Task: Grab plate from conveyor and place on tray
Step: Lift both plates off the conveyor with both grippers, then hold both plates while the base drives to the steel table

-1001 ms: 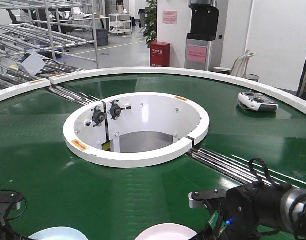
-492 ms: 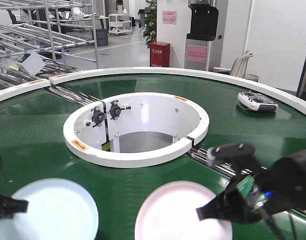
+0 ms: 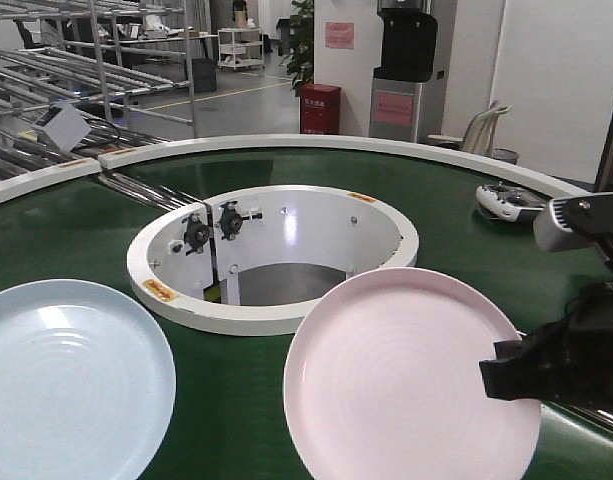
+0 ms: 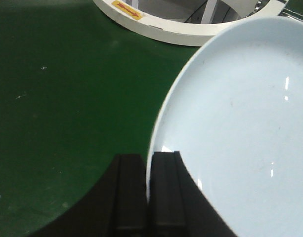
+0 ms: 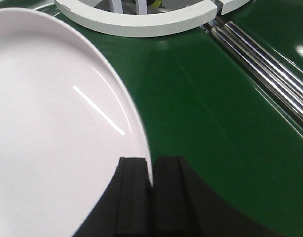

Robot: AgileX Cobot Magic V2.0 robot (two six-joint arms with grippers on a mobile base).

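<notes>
one pink plate (image 3: 411, 375), rim clamped by right end effector (image 5: 151, 165), held above conveyor (image 3: 231, 400)

- Front view looks across the conveyor (image 3: 76, 225) toward 12 o'clock.
- Wrist views peer closely past left tool (image 4: 147, 159) and right tool (image 5: 152, 161), sharing blue plate (image 3: 66, 380) and pink plate (image 3: 406, 380).

Behind, we see steel racks (image 3: 86, 50) at left, a plant (image 3: 304, 40), a red bin (image 3: 320, 108), a water dispenser (image 3: 406, 70) and white walls (image 3: 546, 70).
</notes>
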